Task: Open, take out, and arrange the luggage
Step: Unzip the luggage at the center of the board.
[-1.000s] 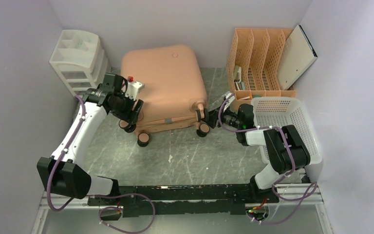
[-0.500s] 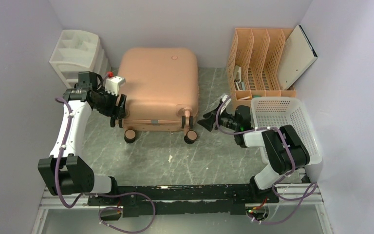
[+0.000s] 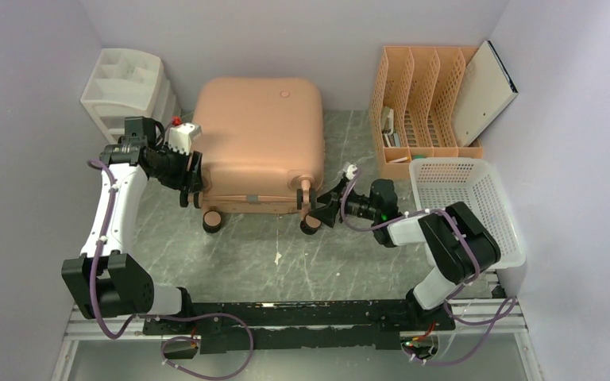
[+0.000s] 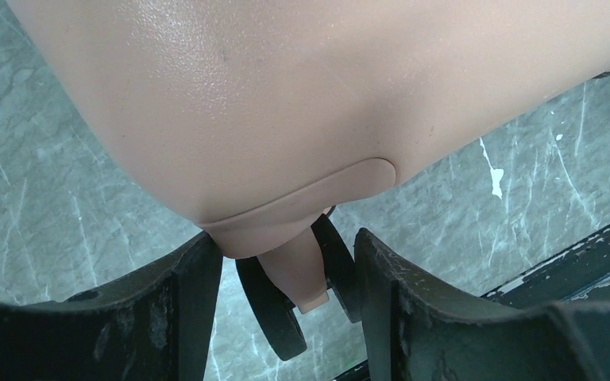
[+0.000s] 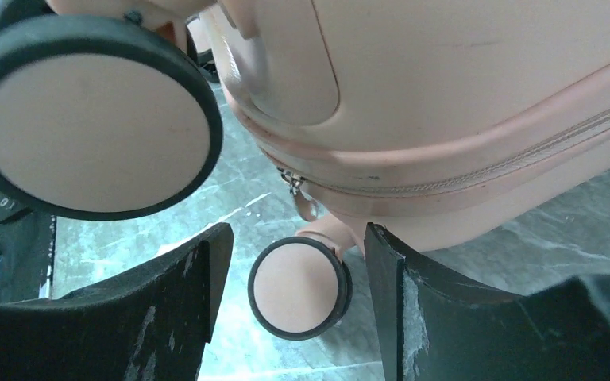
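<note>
The luggage (image 3: 258, 135) is a salmon-pink hard-shell suitcase lying flat and closed at the back middle, its wheels toward me. My left gripper (image 3: 191, 181) is at its near-left corner. In the left wrist view the shell (image 4: 286, 103) fills the top, and the left gripper (image 4: 286, 242) stands open astride a black twin wheel (image 4: 274, 313); its left finger is against the corner. My right gripper (image 3: 323, 208) is at the near-right wheel. In the right wrist view the gripper (image 5: 295, 238) is open around a wheel (image 5: 298, 290) below the zipped seam (image 5: 461, 178), with a gap on each side.
A white drawer unit (image 3: 127, 91) stands just behind the left arm. An orange slotted file rack (image 3: 421, 103) with a grey board (image 3: 484, 91) leaning on it is at the back right. A white mesh basket (image 3: 465, 202) sits beside the right arm.
The suitcase has slid left and squared up with the left gripper. The right gripper came off it, then reached left again to the near-right wheel.
</note>
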Motion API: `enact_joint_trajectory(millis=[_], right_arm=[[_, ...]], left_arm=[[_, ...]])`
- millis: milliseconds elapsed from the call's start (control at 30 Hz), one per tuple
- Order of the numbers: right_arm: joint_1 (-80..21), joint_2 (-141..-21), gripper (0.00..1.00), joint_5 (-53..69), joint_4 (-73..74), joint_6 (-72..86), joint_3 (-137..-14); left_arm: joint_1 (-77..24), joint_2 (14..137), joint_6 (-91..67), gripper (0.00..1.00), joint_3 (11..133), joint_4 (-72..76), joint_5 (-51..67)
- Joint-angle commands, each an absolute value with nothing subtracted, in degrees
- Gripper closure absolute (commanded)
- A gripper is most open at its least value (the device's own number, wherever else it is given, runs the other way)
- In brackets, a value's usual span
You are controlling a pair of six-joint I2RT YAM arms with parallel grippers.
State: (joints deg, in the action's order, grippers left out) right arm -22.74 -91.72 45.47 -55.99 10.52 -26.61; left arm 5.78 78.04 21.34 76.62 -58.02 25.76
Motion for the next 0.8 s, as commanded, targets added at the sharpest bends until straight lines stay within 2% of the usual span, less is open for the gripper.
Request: enact_joint_trajectory(millis=[0, 133, 267, 500, 767], right_arm=[[-23.54, -94.55, 0.34, 42.53, -59.99, 10.11, -28.00], [-23.61, -95.83, 0.35, 41.69, -62.30, 12.18, -28.76], [-25.00, -95.84, 0.35, 42.01, -62.76, 12.37, -29.65], [-28.30, -94.89, 0.38, 41.22, -62.26, 12.16, -31.42], [-28.58, -96.13, 0.45, 34.35, -57.29, 11.68, -34.85]], left_arm=[[4.59, 76.31, 21.53, 0.69, 79.93, -56.17, 36.60], [4.60, 76.20, 20.33, 0.82, 81.49, -55.85, 37.94], [4.62, 75.45, 19.64, 0.85, 81.50, -55.31, 38.12], [4.62, 71.93, 17.24, 0.86, 77.25, -51.84, 40.40], [4.62, 69.64, 17.31, 0.86, 75.95, -51.34, 39.59]])
